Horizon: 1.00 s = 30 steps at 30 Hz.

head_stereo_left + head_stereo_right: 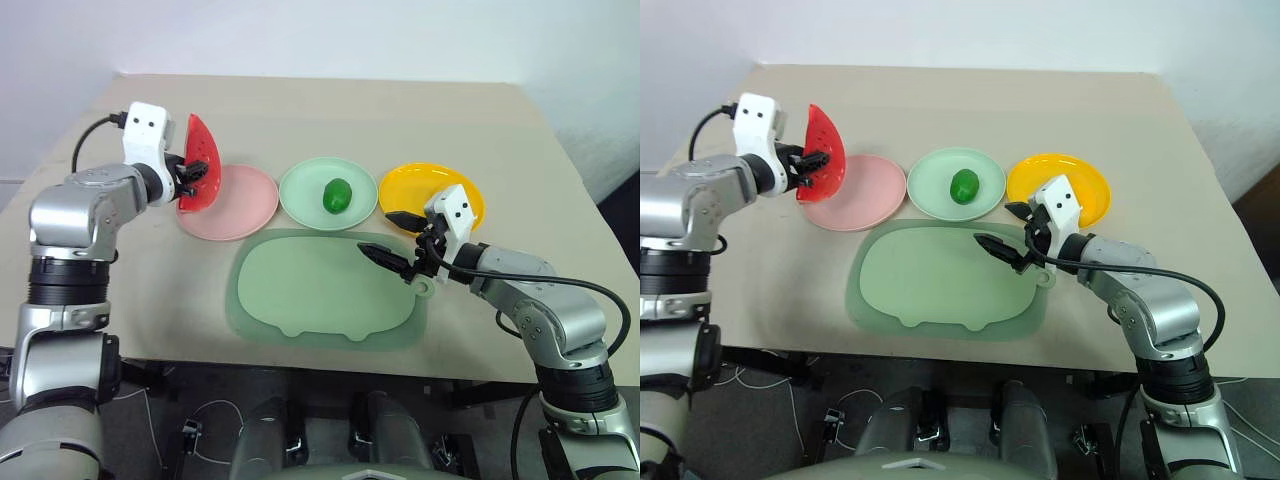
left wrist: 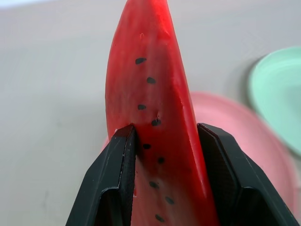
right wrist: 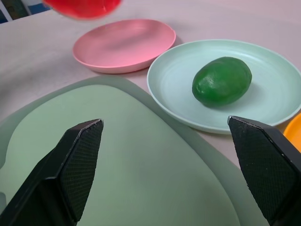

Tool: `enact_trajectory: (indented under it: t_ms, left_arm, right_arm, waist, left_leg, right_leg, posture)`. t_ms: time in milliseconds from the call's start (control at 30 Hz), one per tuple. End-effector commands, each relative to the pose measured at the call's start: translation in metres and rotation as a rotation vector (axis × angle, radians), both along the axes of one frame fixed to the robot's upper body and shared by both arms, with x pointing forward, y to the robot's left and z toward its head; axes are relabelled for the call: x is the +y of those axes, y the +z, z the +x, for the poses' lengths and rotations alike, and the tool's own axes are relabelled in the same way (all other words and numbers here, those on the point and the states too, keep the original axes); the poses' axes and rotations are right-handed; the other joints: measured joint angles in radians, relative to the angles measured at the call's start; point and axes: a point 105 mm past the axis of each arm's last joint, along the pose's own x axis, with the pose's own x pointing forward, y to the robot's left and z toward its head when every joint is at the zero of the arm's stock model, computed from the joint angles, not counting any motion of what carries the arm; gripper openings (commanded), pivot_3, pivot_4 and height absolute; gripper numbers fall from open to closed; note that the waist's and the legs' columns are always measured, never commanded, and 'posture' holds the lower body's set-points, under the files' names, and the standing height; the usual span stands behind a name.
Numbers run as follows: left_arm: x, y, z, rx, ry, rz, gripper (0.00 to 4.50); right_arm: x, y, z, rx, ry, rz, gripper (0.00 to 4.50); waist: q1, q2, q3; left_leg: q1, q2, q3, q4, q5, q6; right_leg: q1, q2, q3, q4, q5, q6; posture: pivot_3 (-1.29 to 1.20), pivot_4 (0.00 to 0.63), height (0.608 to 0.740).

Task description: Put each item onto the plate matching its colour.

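1. We see the left gripper [image 1: 188, 176] clamped on the watermelon wedge [image 1: 203, 165], held on edge in the air over the outer rim of the pink plate [image 1: 240, 205].
2. Our worry: released from here, the tall wedge could tip off the rim onto the table [image 1: 330, 110], since it hangs above the plate's edge, not its middle.
3. The right gripper [image 1: 393, 238] hovers with its jaws wide apart and empty over the pig-shaped mat [image 1: 300, 290], near the yellow-orange plate [image 1: 425, 185]; a careless sweep could nudge that plate.
4. The green fruit [image 1: 338, 195] already lies on the mint plate [image 1: 300, 190].
5. We find no brands, labels or writing.
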Motion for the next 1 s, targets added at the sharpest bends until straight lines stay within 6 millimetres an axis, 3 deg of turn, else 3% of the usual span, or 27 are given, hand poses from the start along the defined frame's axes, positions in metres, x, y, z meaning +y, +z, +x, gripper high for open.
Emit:
enact_trajectory:
  t_ms: [33,200,400,500,767,933,1000]
  left_arm:
    - [-0.001,0.000,0.009,-0.010,0.004,0.007,1.70]
    - [0.009,-0.023,0.017,0.070,0.074,0.024,1.70]
    - [-0.002,-0.020,0.015,0.053,0.032,0.004,3.61]
    - [-0.008,-0.001,0.010,0.000,0.002,0.013,4.44]
    - [-0.018,0.041,-0.013,-0.111,-0.046,0.088,4.44]
    - [-0.031,0.051,-0.030,-0.179,-0.151,0.020,4.44]
    - [-0.039,0.048,-0.045,-0.255,-0.255,0.017,4.44]
  right_arm:
    - [-0.003,0.016,0.003,-0.066,-0.015,0.008,4.50]
    - [-0.005,0.016,0.003,-0.068,-0.028,0.000,4.50]
    - [-0.008,0.017,0.003,-0.072,-0.045,0.002,4.50]
    - [-0.008,0.017,0.002,-0.072,-0.046,-0.003,4.50]
    - [-0.009,0.016,0.001,-0.063,-0.043,-0.001,4.50]
    - [-0.010,0.019,0.002,-0.069,-0.039,0.015,4.50]
    - [-0.011,0.021,0.002,-0.071,-0.038,0.030,4.50]
  waist:
    - [-0.002,0.000,0.000]
    - [-0.005,0.000,0.000]
    - [-0.001,0.000,0.000]
    - [-0.002,-0.001,0.000]
    - [-0.004,-0.001,0.000]
    - [-0.003,-0.001,0.000]
    - [-0.004,-0.001,0.000]
  left_leg:
    - [0.000,0.000,0.000,0.001,0.000,0.000]
    - [-0.002,0.001,-0.001,0.003,0.001,0.002]
    - [-0.003,0.001,-0.002,0.006,0.001,0.003]
    - [-0.004,0.001,-0.002,0.006,0.000,0.003]
    - [-0.004,0.001,-0.002,0.007,0.001,0.003]
    - [-0.003,0.001,-0.002,0.007,0.001,0.003]
    - [-0.003,0.001,-0.002,0.007,0.001,0.003]
  right_leg:
    - [0.000,0.000,0.000,0.001,0.000,0.000]
    - [-0.002,0.000,0.000,0.003,0.000,0.000]
    - [-0.002,-0.001,-0.001,0.004,0.000,0.000]
    - [-0.002,-0.001,-0.001,0.004,0.000,0.000]
    - [-0.002,-0.001,-0.001,0.006,0.000,0.000]
    - [-0.002,-0.001,-0.001,0.007,0.000,0.000]
    - [-0.002,-0.001,0.000,0.007,0.000,0.000]
  posture:
    - [0.00,0.150,0.696]
    - [0.00,0.150,0.696]
    - [0.00,0.150,0.696]
    - [0.00,0.150,0.696]
    - [0.00,0.150,0.696]
    - [0.00,0.150,0.696]
    - [0.00,0.150,0.696]
